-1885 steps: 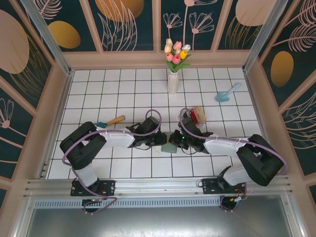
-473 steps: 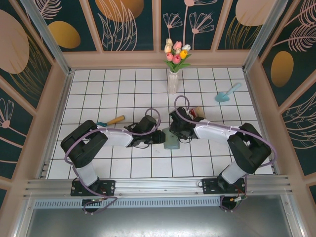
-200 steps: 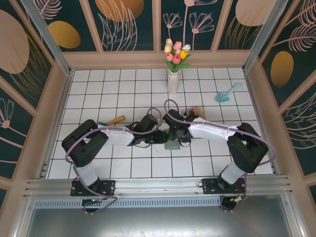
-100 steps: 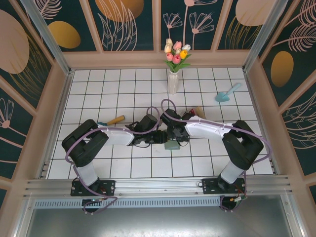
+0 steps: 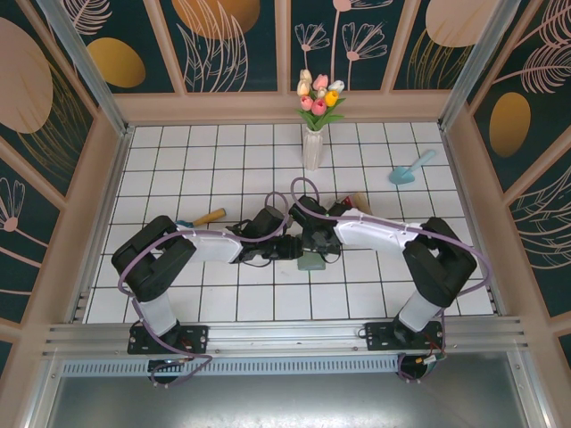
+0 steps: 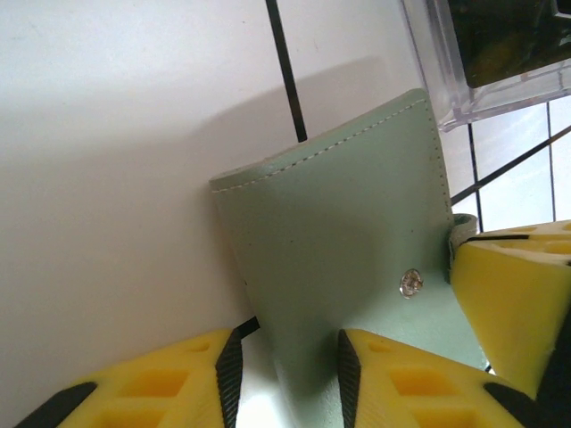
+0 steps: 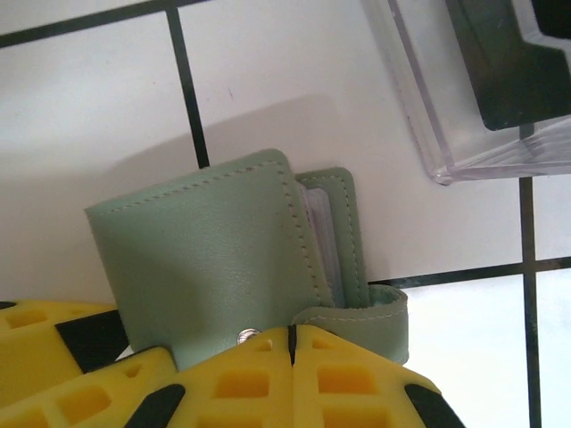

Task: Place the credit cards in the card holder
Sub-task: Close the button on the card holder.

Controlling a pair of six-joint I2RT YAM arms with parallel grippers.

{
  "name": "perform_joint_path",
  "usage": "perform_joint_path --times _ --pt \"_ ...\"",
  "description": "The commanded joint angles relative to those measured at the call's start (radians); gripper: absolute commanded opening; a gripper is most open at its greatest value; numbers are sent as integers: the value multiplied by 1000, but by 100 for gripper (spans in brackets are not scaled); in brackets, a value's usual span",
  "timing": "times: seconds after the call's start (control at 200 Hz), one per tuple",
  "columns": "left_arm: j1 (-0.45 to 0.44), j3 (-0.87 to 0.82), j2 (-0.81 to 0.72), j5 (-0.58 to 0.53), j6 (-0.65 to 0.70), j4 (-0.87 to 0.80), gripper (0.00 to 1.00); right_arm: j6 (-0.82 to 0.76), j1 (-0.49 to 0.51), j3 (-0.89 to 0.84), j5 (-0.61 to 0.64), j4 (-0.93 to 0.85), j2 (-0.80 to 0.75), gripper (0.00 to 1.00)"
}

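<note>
Card holder (image 5: 310, 261) — grey-green, on the centre tile between both arms, beside the clear plastic box (image 7: 464, 89). Left gripper (image 6: 287, 361) is part open around one end. Right gripper (image 7: 292, 348) has just closed, fingers pressed together at the snap flap — likely readying to open it.

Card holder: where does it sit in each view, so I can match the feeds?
Top external: card holder, a small green patch near picture centre.
Left wrist: card holder, centre, running to the lower right.
Right wrist: card holder, lower left of centre, strap curling right.
Shared landmark: clear box, upper right in both wrist views; also the stud.
</note>
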Motion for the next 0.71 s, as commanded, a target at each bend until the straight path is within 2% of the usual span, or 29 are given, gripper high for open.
perform_joint_path --times 0.0,0.265,0.48,0.701 --pt "-6 -5 41 -16 14 -38 44 15 2 -17 18 18 -78 0" --pt "-4 26 2 -140 13 -102 47 17 -28 -99 -101 160 -145 0" --pt "-4 25 33 -128 -9 -92 31 16 -48 -137 -162 240 -118 0" --pt "-4 26 50 -96 -2 -75 28 21 -67 -158 -212 316 -81 0"
